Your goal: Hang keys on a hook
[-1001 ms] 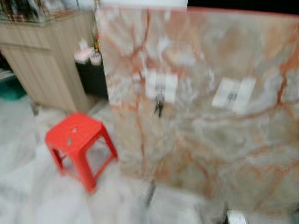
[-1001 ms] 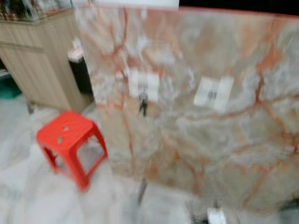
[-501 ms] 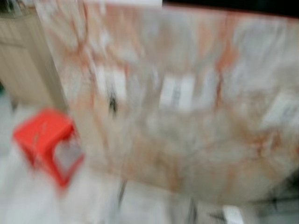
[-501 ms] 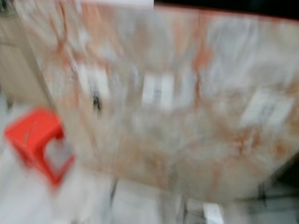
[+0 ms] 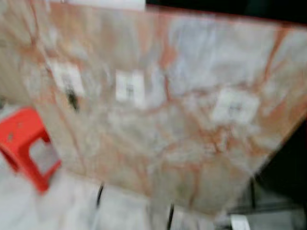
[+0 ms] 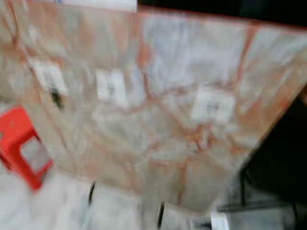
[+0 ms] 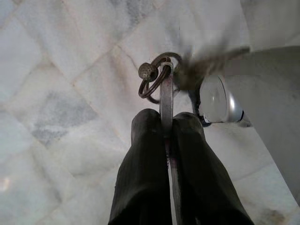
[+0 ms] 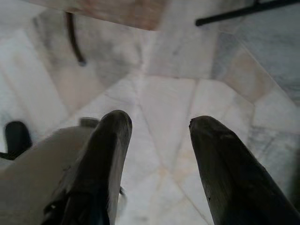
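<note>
The left hand (image 7: pixel 165 129) is closed tight, its two black fingers (image 7: pixel 145 159) pinching the flat metal shank of the keys (image 7: pixel 159 82), whose dark wire ring and small round fob stick out just past the fingertips. Beneath them lies pale marble floor (image 7: pixel 56 108), and a shiny rounded metal part sits just beside the hand. The right hand (image 8: pixel 159 136) hangs with its fingers (image 8: pixel 110 154) spread well apart and nothing between them, pointing down at the same grey-veined floor tiles; a dark curved strip and a thin black bar lie farther out on the floor. In the blurred head views, a large slab of orange-veined marble panel (image 5: pixel 192 124) stands upright ahead, bearing three white hook plates in a row: the left plate (image 5: pixel 66 76) with a dark bunch hanging from it (image 5: pixel 72 99), the middle plate (image 5: pixel 130 88), and the right plate (image 5: pixel 234 106). A red plastic stool (image 5: pixel 21 143) stands on the floor at the panel's left end, close to its edge.
</note>
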Controlling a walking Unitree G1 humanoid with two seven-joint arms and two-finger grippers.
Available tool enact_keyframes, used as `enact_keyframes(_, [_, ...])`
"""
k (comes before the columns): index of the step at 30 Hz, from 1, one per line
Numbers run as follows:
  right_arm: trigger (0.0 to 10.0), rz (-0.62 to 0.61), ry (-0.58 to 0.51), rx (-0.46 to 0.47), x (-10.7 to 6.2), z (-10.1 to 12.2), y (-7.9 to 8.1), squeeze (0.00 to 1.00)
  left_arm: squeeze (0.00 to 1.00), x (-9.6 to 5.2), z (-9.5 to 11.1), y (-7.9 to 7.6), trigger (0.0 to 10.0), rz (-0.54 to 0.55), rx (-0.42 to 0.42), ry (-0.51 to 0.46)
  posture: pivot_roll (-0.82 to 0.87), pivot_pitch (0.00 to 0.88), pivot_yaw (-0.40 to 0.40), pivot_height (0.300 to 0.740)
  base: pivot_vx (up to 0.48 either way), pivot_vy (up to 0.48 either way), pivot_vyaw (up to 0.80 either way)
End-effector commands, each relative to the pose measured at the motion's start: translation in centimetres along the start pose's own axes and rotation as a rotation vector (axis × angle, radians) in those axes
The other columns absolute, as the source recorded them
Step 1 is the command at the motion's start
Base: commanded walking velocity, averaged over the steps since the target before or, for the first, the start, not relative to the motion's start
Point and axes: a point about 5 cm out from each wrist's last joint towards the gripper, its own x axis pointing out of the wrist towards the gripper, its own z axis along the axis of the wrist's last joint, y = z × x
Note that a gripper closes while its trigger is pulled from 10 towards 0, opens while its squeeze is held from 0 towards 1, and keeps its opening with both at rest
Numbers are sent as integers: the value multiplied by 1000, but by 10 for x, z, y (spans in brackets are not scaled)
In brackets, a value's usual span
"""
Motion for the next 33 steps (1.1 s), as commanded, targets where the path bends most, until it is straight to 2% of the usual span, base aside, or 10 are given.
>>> enact_keyframes(1, [10000, -19, 7, -2, -1, -3, -8, 0, 0, 1, 5, -2, 10000, 15, 7, -22, 23, 0, -32, 740, 0, 0, 0])
enact_keyframes(12, [10000, -19, 9, -15, -1, -2, -9, 0, 0, 0, 12, 1, 10000, 91, 7, -112, 42, 0, -44, 740, 0, 0, 0])
enact_keyframes(22, [10000, -17, 10, -16, -1, -3, -8, 0, 0, 0, 12, 0, 10000, 76, 52, -113, 27, 0, -33, 740, 0, -208, 0])
enact_keyframes(33, [10000, -19, 13, -21, -2, -5, -8, 0, 0, -1, 11, 0, 10000, 81, 29, -120, 39, 0, -35, 740, 0, 0, 0])
